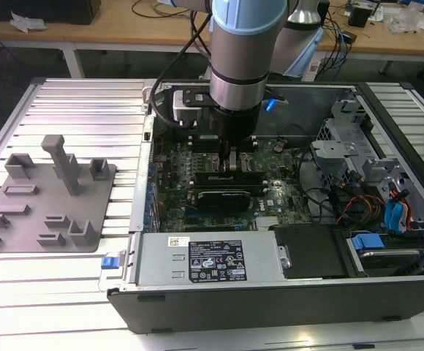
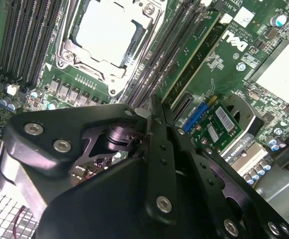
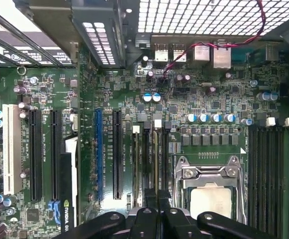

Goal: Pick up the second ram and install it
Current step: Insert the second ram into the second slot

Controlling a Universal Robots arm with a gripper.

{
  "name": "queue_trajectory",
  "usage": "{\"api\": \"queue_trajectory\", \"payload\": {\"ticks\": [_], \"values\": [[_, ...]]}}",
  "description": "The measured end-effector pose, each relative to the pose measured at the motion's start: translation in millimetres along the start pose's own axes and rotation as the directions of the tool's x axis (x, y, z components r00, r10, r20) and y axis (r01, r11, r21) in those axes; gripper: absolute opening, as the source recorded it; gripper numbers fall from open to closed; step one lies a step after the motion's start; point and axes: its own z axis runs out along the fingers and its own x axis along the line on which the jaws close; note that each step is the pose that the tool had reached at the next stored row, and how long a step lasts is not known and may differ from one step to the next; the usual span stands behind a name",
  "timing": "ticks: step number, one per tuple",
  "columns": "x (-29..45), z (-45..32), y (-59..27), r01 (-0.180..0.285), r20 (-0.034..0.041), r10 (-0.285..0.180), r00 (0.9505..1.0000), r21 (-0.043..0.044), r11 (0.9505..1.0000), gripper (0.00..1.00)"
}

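In the middle of the exterior view, the black two-fingered gripper [image 1: 231, 162] on the grey-and-blue robot arm [image 1: 234, 44] reaches down into the open dark-grey metal computer case [image 1: 270, 300], onto the green motherboard [image 1: 174, 175]. Its fingers [image 2: 160, 149] are drawn close together, clamped on the second ram [image 2: 194, 52]. This is a long thin green circuit-board stick that stands on edge along the black memory slots, just beside the silver square processor socket [image 2: 107, 32]. I cannot tell whether it is fully seated. In the first wrist view the stick shows edge-on, running out from between the gripper's tips. At the exterior view's left, well apart from the case, a grey plastic tray [image 1: 22, 219] with upright blocks lies on the ribbed aluminium counter [image 1: 80, 110].
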Motion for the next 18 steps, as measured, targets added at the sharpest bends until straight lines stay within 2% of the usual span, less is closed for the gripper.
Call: {"api": "queue_trajectory", "payload": {"ticks": [3, 10, 14, 18], "values": [[-0.9, 2.1, 0.0, 0.0, 0.005, 0.0, 1.0, 0.0001, 1.0, 0.09], [-0.9, 3.3, -0.2, -0.013, 0.005, 0.013, 0.9999, 0.0007, 0.9999, 0.09], [-0.9, 4.7, -3.2, -0.013, 0.0048, 0.013, 0.9999, 0.0006, 0.9999, 0.09], [-1.2, 5.3, -0.1, -0.013, 0.0049, 0.013, 0.9999, 0.0006, 0.9999, 0.09]]}}
